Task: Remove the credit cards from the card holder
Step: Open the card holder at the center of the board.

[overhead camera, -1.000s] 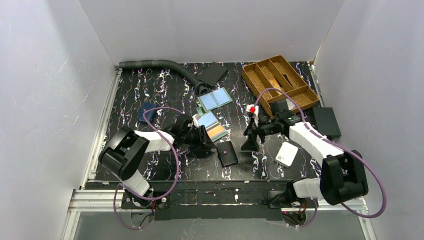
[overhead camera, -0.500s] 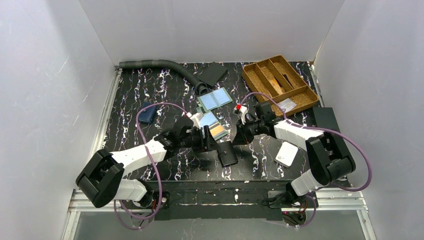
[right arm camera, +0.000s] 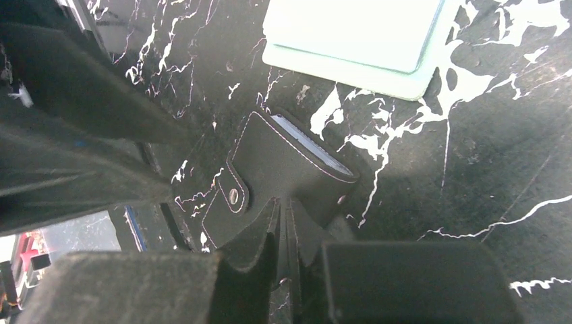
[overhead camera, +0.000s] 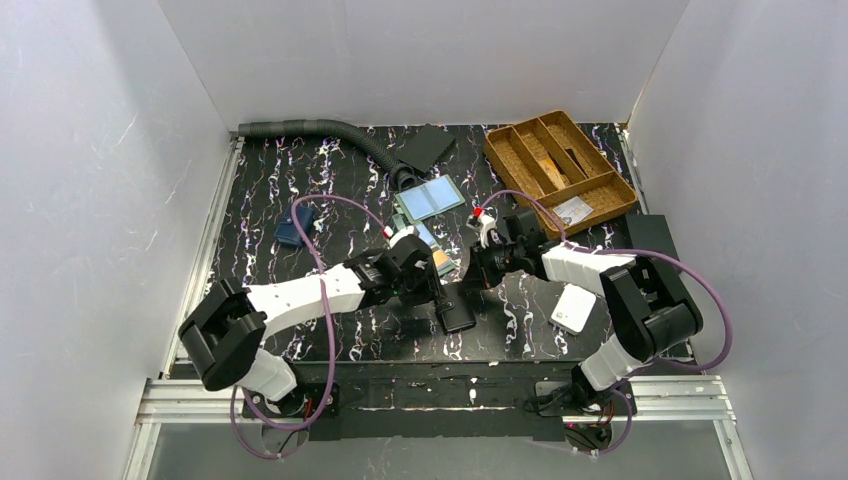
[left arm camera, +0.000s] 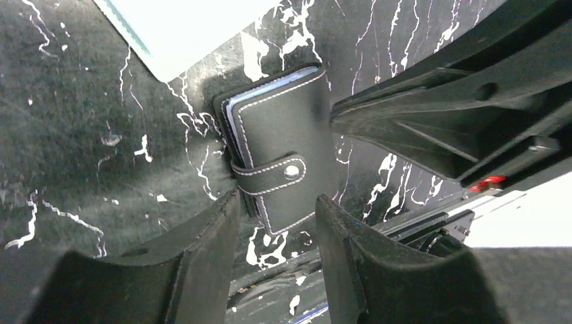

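The grey-green folder lies open at the table's middle, half hidden under my left gripper [overhead camera: 425, 280]. Slivers of blue and orange show in it. In the wrist views the folder is only a washed-out pale panel. My left gripper [left arm camera: 278, 201] is open, its fingers either side of the near end of the card holder, a black snap wallet [left arm camera: 283, 169]. My right gripper [right arm camera: 283, 202] [overhead camera: 478, 268] is shut, tips over that wallet's [right arm camera: 270, 169] edge, close to the left gripper.
The black snap wallet [overhead camera: 456, 308] sits just in front of the grey-green folder. A pale blue bifold [overhead camera: 430, 198] lies behind it, a navy wallet [overhead camera: 294, 225] to the left, a white box [overhead camera: 572, 308] to the right. A wooden tray [overhead camera: 560, 165] and a grey hose [overhead camera: 320, 130] are at the back.
My right gripper went from wide open to shut and moved left toward the black wallet. My left gripper moved right, over part of the grey-green folder.
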You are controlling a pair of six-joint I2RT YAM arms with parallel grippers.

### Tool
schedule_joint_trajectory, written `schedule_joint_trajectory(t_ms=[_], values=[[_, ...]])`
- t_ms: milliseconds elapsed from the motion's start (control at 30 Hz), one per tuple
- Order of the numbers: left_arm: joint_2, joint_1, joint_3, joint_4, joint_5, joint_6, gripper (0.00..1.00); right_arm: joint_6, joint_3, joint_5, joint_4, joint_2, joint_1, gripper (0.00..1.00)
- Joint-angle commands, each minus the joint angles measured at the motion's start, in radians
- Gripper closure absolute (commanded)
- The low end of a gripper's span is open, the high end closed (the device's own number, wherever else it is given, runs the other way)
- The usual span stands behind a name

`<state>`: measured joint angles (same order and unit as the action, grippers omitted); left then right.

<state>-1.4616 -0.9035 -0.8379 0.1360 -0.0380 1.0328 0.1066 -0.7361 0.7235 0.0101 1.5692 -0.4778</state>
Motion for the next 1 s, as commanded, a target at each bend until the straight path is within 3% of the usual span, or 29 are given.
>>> schedule_joint_trajectory(t_ms=[0, 333, 967], values=[[-0.042, -0.070, -0.154, 0.327, -0.215, 0.092, 0.57, 0.025, 0.003, -0.007, 0.033, 0.016, -0.018, 0.85], [-0.265, -0.167, -0.444, 0.569, -0.317, 0.096, 0.57, 0.060, -0.009, -0.049, 0.017, 0.053, -0.019, 0.89], [-0.452, -0.174, -0.582, 0.607, -0.343, 0.062, 0.59, 0.083, -0.015, -0.034, 0.016, 0.086, -0.019, 0.91]])
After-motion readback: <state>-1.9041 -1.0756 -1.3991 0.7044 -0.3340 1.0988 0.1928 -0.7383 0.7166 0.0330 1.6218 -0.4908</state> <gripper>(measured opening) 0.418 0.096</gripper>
